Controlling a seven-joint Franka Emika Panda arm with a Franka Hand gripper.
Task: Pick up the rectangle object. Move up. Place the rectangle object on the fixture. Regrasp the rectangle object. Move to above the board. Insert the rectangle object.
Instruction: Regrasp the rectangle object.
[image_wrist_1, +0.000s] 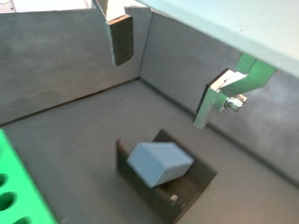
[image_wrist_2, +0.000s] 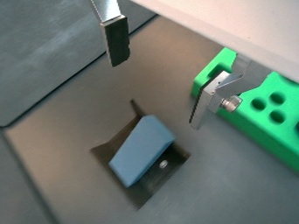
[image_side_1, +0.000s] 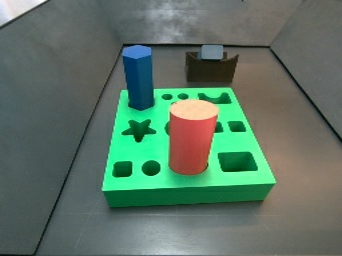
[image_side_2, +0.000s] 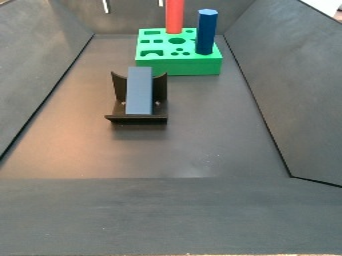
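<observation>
The grey-blue rectangle object (image_wrist_1: 160, 164) rests leaning in the notch of the dark fixture (image_wrist_1: 187, 194). It shows the same way in a wrist view (image_wrist_2: 142, 149) and in both side views (image_side_2: 139, 90) (image_side_1: 213, 52). My gripper (image_wrist_1: 162, 92) hangs open and empty above the block, with clear space between its fingers (image_wrist_1: 121, 39) and the block. It also shows in a wrist view (image_wrist_2: 159, 93). The green board (image_side_1: 247, 182) lies beside the fixture (image_side_1: 211, 70).
A red cylinder (image_side_1: 193, 137) and a dark-blue hexagonal prism (image_side_1: 138, 76) stand upright in the board. Grey walls enclose the floor on all sides. The board's edge shows in both wrist views (image_wrist_1: 17, 188) (image_wrist_2: 263, 101).
</observation>
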